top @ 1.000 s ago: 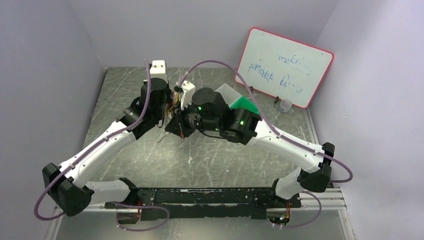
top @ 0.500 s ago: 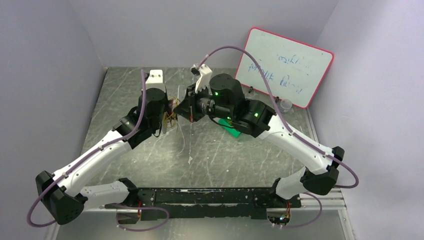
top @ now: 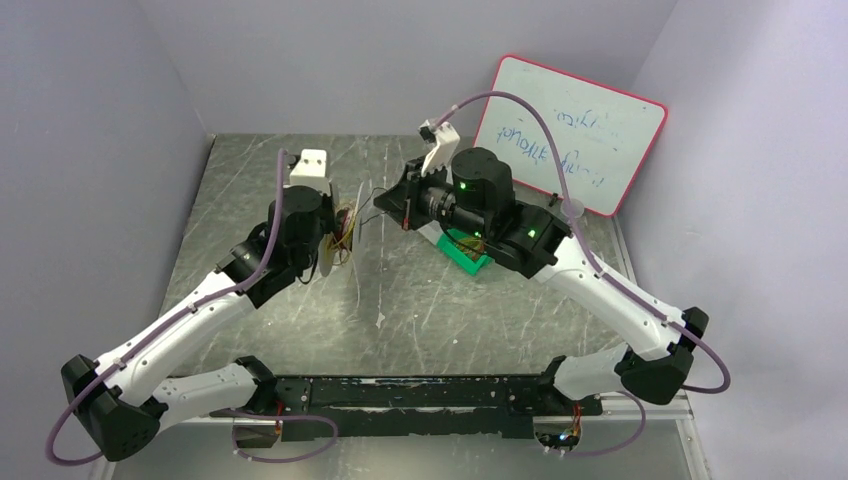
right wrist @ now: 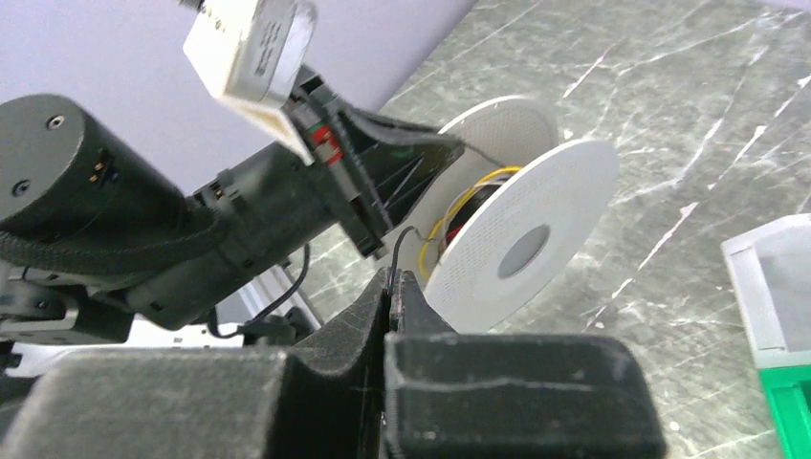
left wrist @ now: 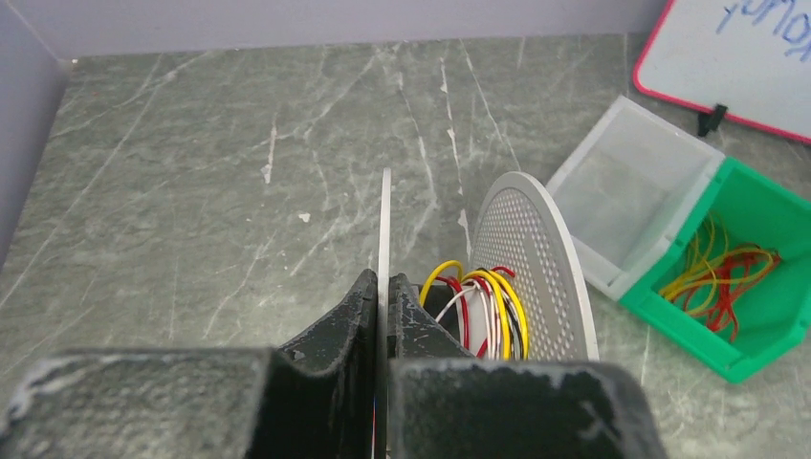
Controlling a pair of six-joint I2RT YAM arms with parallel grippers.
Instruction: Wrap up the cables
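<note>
My left gripper is shut on the thin edge of one white flange of a spool. The spool's other perforated flange faces the right. Yellow, red, white and black cables are wound on its core. My right gripper is shut on a black cable that runs up to the spool. In the top view the spool is held above the table between the left gripper and the right gripper.
An open green bin with a clear lid holds loose yellow and red cables; it lies under the right arm. A whiteboard leans at the back right, with a small clear cup beside it.
My right gripper has drawn back and to the right, away from the spool, with the black cable in it. The left arm has shifted slightly toward my base. Another part of the green bin has come into view.
</note>
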